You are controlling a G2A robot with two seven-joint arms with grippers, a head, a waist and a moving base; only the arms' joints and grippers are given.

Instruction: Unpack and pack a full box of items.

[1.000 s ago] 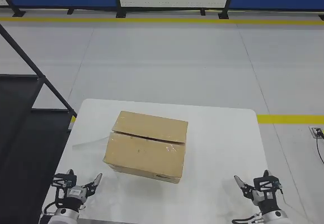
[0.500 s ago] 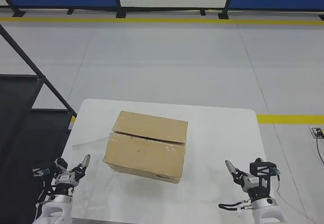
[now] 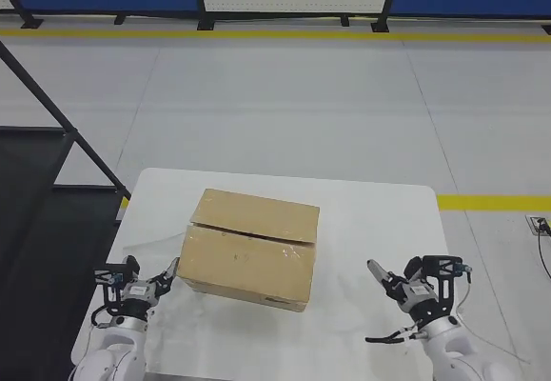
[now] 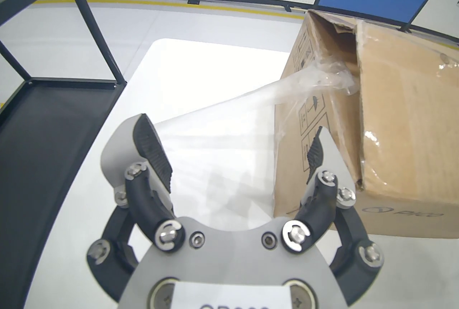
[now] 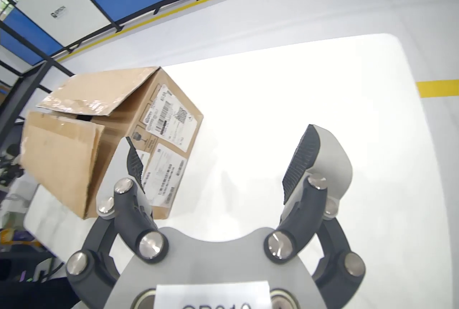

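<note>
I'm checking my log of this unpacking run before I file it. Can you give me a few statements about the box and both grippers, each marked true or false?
1. The cardboard box stands on the white table. True.
2. The left gripper has its jaws shut on a box flap. False: its jaws are open beside the box and grip nothing.
3. The right gripper is open and empty. True.
4. The box's top flaps stand upright, wide open. False: they are folded down over the top, with a seam between them.
5. A loose strip of clear tape hangs from the box on the left gripper's side. True.
</note>
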